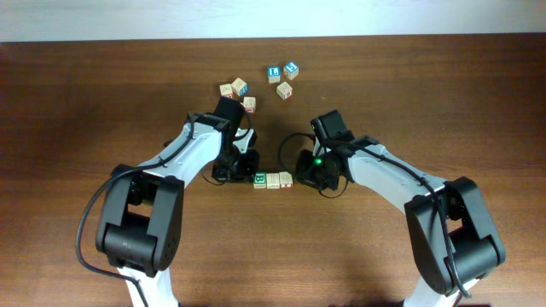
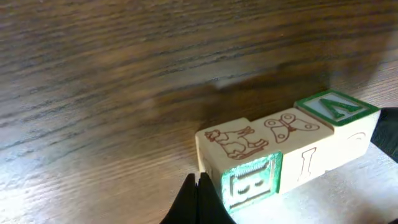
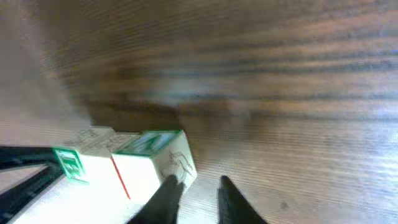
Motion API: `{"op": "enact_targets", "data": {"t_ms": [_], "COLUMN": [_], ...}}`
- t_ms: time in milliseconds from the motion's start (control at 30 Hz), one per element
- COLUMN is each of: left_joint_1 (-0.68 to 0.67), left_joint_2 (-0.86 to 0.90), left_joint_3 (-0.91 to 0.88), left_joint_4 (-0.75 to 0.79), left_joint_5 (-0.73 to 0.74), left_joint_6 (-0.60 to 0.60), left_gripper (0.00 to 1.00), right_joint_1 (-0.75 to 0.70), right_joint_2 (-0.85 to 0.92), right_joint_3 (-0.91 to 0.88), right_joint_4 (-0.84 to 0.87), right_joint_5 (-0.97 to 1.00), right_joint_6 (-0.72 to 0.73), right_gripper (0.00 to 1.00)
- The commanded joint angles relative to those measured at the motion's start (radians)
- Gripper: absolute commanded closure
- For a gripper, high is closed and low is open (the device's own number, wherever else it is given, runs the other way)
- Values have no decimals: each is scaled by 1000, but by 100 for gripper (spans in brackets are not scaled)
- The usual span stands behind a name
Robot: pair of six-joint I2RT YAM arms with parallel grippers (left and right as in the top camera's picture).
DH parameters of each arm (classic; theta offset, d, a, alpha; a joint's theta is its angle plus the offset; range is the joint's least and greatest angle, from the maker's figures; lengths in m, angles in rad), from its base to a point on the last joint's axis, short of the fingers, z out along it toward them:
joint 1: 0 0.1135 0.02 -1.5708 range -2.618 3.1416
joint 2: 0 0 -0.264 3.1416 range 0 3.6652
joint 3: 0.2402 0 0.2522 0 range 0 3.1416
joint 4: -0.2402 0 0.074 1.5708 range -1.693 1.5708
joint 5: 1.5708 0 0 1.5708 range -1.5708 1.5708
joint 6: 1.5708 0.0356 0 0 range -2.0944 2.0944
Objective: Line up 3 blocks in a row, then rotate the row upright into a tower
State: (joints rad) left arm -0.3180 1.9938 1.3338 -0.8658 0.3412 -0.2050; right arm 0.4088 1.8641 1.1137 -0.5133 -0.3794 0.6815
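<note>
The three blocks (image 1: pixel 273 180) lie in a tight row, face to face, at the middle of the counter (image 1: pixel 85 102), between the two arms. The green-faced block (image 2: pixel 249 182) sits at the row's left end. It is pale wood with a green-printed letter panel on top and a brown line drawing of an animal on its side. The middle block (image 2: pixel 297 144) is mostly plain beige, with a butterfly outline on its side and a thin letter on top. The third block (image 2: pixel 336 109), at the right end, shows a green-framed letter on its far side. From the right wrist, a red line runs where it meets its neighbour.

The left hand (image 2: pixel 198 198) has its fingers pressed together and holds nothing, its tips just beside the green-faced block's outer corner. The right hand (image 3: pixel 198 186) stands narrowly parted with bare wood in the gap. One fingertip is at the third block's corner; whether it touches cannot be told.

The counter is dark brown wood with a lengthwise grain. Toward its far side lie loose pale cubes (image 1: pixel 240 86) and two blue-faced cubes (image 1: pixel 292 68). A pale strip (image 1: pixel 256 17) runs beyond the far edge.
</note>
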Motion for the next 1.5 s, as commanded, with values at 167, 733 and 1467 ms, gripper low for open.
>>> {"op": "enact_targets", "data": {"t_ms": [167, 733, 1467], "left_joint_1": [10, -67, -119], "left_joint_2": [-72, -89, 0], "left_joint_3": [66, 56, 50], "left_joint_4": [-54, 130, 73], "left_joint_5": [-72, -253, -225], "left_joint_6": [13, -184, -183], "left_gripper": [100, 100, 100], "right_joint_1": [3, 3, 3], "right_joint_2": [5, 7, 7], "right_joint_3": [89, 76, 76], "right_joint_4": [-78, -71, -74], "right_joint_5": [83, 269, 272], "right_joint_6": [-39, 37, 37], "right_gripper": [63, 58, 58]}}
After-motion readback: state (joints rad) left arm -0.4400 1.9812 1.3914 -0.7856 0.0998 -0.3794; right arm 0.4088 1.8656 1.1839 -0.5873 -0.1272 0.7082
